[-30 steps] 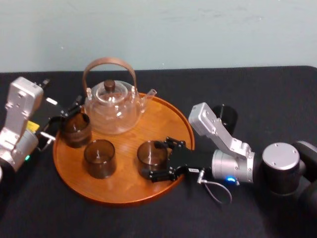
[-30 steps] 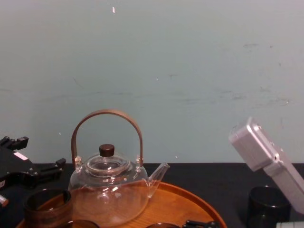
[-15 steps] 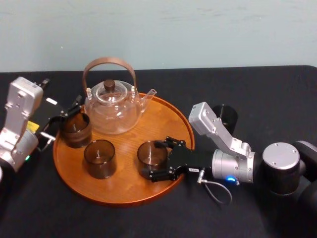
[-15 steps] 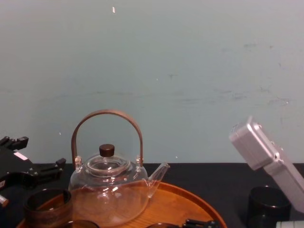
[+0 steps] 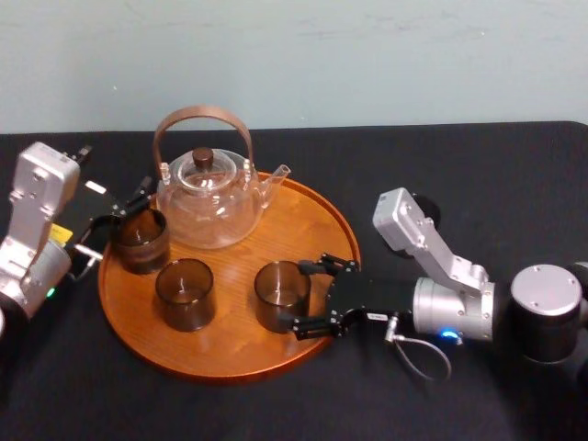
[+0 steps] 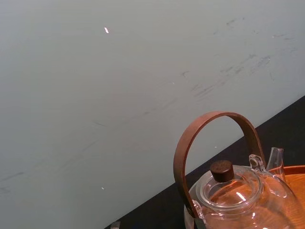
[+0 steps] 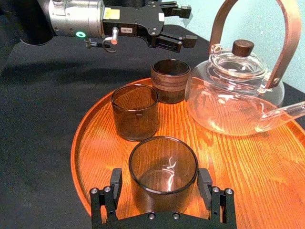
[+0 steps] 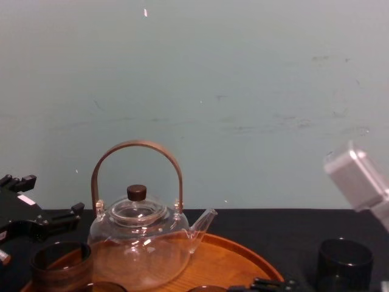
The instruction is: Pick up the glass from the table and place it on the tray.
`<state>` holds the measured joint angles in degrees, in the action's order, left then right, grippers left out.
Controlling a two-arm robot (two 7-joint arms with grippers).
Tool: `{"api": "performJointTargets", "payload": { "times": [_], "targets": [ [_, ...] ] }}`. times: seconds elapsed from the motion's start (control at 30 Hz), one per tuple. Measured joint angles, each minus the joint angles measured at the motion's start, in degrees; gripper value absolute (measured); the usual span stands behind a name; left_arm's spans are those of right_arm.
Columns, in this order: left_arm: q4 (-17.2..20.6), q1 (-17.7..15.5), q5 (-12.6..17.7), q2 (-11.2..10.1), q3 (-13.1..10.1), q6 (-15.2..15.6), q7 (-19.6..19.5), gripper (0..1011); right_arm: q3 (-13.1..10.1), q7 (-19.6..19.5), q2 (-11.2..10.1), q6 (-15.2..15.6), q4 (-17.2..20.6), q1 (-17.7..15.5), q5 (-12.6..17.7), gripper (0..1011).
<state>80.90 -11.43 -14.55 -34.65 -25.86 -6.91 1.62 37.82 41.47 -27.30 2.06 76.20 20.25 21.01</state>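
Note:
A dark smoky glass (image 5: 281, 294) stands upright on the round orange-brown tray (image 5: 308, 220), near its right rim. My right gripper (image 5: 310, 297) is open at that rim, its fingertips flanking only the glass's near side. In the right wrist view the glass (image 7: 163, 167) sits between the spread fingers (image 7: 115, 183) of the right gripper (image 7: 160, 177) on the tray (image 7: 238, 157). My left gripper (image 5: 118, 220) hangs open by the tray's left edge, beside a wood-banded cup (image 5: 140, 239). Another dark glass (image 5: 424, 209) stands on the black table behind my right arm.
A clear glass teapot (image 5: 207, 197) with a brown hoop handle fills the tray's back. A third dark glass (image 5: 185, 292) stands at the tray's front left. The chest view shows the teapot (image 8: 140, 243) and the table glass (image 8: 344, 260). Black table (image 5: 514, 165) extends right.
My right arm has drawn back to the right, so the open fingers now reach only the glass's near side. The glass stays upright on the tray. The left arm has not moved.

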Motion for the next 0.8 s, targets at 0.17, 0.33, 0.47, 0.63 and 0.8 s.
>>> {"api": "performJointTargets", "payload": {
  "times": [0.17, 0.33, 0.47, 0.63, 0.8],
  "targets": [
    [0.0, 0.0, 0.0, 0.0, 0.0, 0.0, 0.0, 1001, -0.8, 0.1, -2.4, 0.0, 2.6, -1.6, 0.9, 1004],
    [0.0, 0.0, 0.0, 0.0, 0.0, 0.0, 0.0, 1001, -1.9, -0.3, -4.5, 0.1, 4.8, -3.2, 1.8, 1004],
    [0.0, 0.0, 0.0, 0.0, 0.0, 0.0, 0.0, 1001, -3.3, -0.8, -6.9, 0.0, 7.4, -5.3, 3.0, 1004],
    [0.0, 0.0, 0.0, 0.0, 0.0, 0.0, 0.0, 1001, -4.9, -1.5, -8.9, -0.3, 9.4, -7.2, 4.0, 1004],
    [0.0, 0.0, 0.0, 0.0, 0.0, 0.0, 0.0, 1001, -6.7, -2.7, -10.6, -0.6, 10.8, -9.1, 4.8, 1004]
  ]
}}
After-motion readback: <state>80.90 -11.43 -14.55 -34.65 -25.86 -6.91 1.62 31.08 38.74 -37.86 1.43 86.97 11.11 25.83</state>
